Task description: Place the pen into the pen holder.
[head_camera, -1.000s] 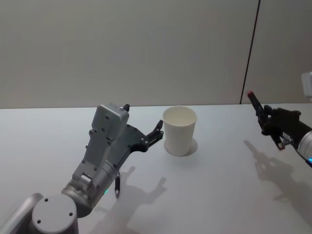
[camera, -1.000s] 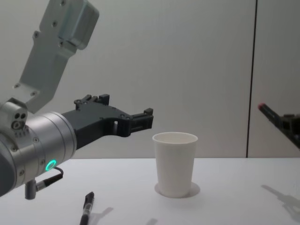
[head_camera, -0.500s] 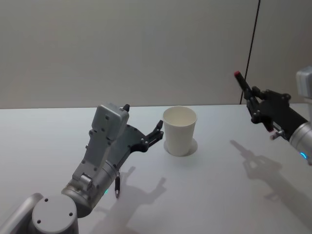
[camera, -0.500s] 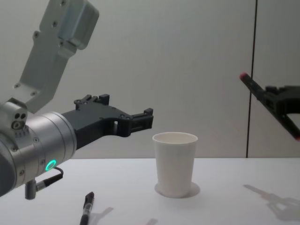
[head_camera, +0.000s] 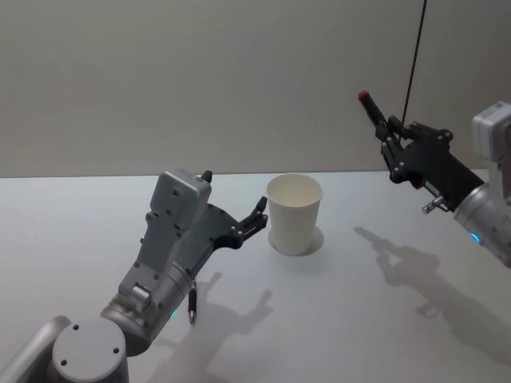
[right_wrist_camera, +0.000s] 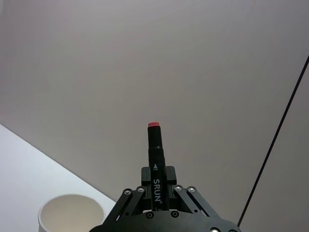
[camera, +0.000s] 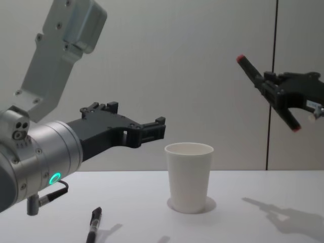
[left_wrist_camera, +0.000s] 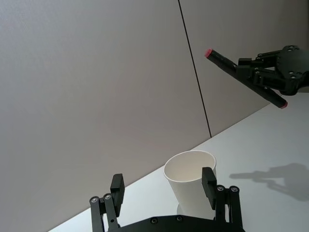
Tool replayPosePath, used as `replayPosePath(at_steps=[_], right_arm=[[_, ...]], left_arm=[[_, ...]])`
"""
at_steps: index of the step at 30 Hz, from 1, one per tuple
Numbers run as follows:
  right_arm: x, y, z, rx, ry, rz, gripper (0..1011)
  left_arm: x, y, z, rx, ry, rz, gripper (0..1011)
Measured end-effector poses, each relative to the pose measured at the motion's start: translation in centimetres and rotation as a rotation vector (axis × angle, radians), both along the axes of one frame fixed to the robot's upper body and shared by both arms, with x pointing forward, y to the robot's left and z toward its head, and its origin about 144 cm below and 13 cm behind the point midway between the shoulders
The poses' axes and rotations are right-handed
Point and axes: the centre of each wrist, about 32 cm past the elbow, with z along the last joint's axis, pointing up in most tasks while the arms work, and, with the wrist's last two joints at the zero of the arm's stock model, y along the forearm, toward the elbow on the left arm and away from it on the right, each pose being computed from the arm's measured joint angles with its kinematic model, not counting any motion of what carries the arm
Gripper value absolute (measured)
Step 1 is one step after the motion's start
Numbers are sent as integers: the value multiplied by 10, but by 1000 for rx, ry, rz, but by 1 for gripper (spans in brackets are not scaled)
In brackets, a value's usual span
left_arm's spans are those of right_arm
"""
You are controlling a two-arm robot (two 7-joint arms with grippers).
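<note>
The right hand (head_camera: 397,145) grips the pen (head_camera: 374,112) in the air at two o'clock from the paper cup (head_camera: 294,214) on the tabletop (head_camera: 359,319), the left hand (head_camera: 254,219) hovering open at nine.

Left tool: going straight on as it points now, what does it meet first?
The left tool would probably meet the plain white paper cup near its rim; depth unclear.

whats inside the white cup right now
Nothing shows inside the paper cup: the head view sees bare white inner wall, nothing poking above the rim. Its floor is hidden by the near wall. The pen is in the right gripper, in the air to the cup's right.
</note>
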Motion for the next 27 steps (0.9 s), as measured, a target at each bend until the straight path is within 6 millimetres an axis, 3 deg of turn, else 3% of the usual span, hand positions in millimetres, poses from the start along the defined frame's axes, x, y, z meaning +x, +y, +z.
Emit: replayPosePath(at_steps=[27], right_arm=[[45,16,-19,140,-112,143,166]], left_arm=[[0,0,0,0,0,0,1001]])
